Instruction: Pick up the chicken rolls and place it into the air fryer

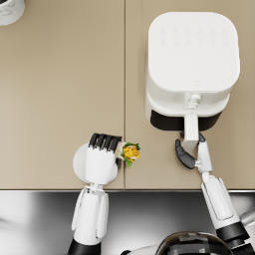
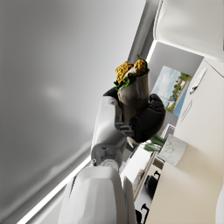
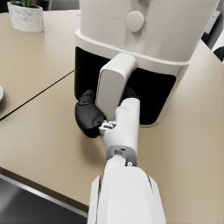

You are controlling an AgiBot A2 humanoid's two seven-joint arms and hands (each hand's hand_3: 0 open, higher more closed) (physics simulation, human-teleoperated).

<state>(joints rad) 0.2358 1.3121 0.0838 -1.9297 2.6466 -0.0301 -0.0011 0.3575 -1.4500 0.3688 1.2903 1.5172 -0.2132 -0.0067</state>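
Note:
My left hand (image 1: 101,155) grips the chicken roll (image 1: 130,152), a brown wrap with yellow filling and green leaves at its end, over a white plate (image 1: 78,160) near the table's front edge. In the left wrist view the roll (image 2: 133,89) stands up out of the closed fingers of the left hand (image 2: 131,120). The white air fryer (image 1: 191,60) stands at the back right. My right hand (image 1: 191,152) is wrapped around the fryer's white drawer handle (image 1: 191,127); the right wrist view shows the right hand (image 3: 103,116) clasping that handle (image 3: 113,81).
A marbled white pot (image 1: 10,10) sits at the table's far left corner, and shows with a plant in the right wrist view (image 3: 26,16). A seam (image 1: 124,74) runs down the beige tabletop. A dark metallic strip borders the table's near edge (image 1: 149,214).

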